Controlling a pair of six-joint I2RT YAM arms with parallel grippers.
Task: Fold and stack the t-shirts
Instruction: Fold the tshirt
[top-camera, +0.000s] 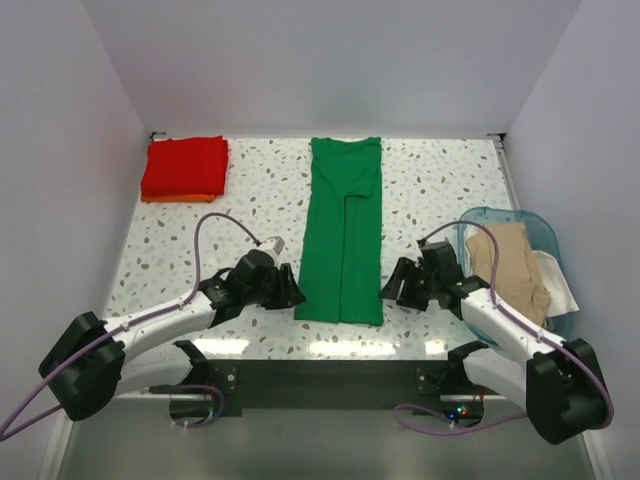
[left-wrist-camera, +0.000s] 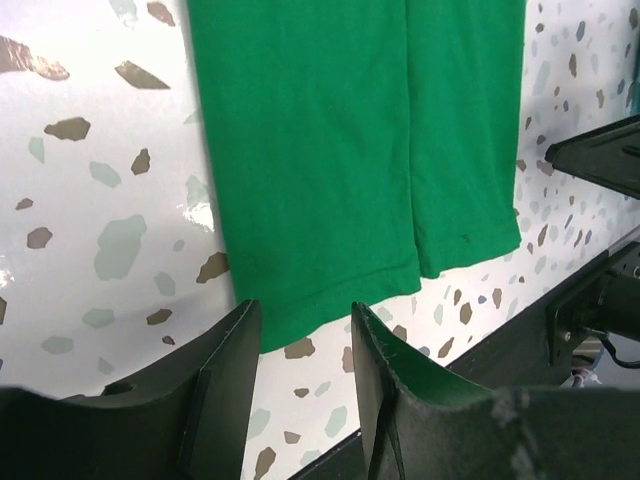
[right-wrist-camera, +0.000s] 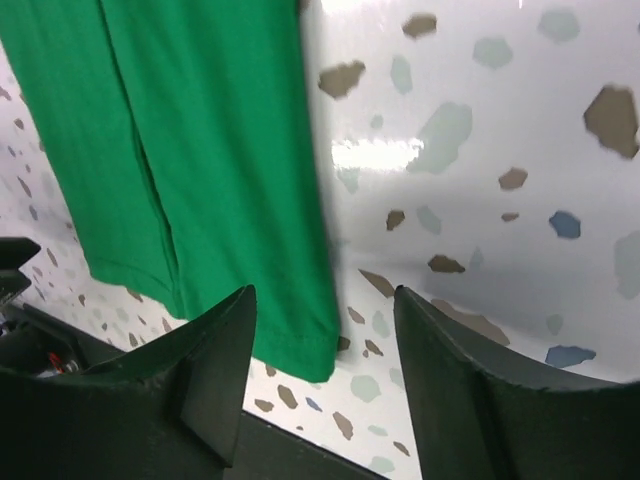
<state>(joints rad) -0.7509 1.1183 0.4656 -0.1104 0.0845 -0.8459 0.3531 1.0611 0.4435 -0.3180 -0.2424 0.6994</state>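
A white table (top-camera: 250, 200) speckled with grey and brown chips fills the middle of the top view, with plain pale walls around it. Down its centre lies the green t-shirt (top-camera: 345, 235), folded lengthwise into a long narrow strip with its collar end at the far edge and its hem at the near edge; a seam runs along its length. The left arm (top-camera: 160, 325) and the right arm (top-camera: 510, 335) reach in from the near corners toward the hem. At the right edge a see-through blue basket (top-camera: 530, 220) holds a beige t-shirt (top-camera: 510, 265) and a white t-shirt (top-camera: 557, 285), crumpled together. In the far left corner a folded red t-shirt (top-camera: 185, 165) rests on an orange t-shirt (top-camera: 160, 198), of which only a thin edge shows. The left gripper (top-camera: 288, 294) sits just beside the hem's left corner, its jaws spread and holding nothing; its wrist view shows the hem (left-wrist-camera: 330, 310) just beyond the parted fingers (left-wrist-camera: 225, 380). The right gripper (top-camera: 393, 290) stands by the hem's right corner, jaws likewise released, with the corner of the cloth (right-wrist-camera: 300, 350) in front of its fingers (right-wrist-camera: 220, 370). A purple cable (top-camera: 215, 222) loops above the left arm.
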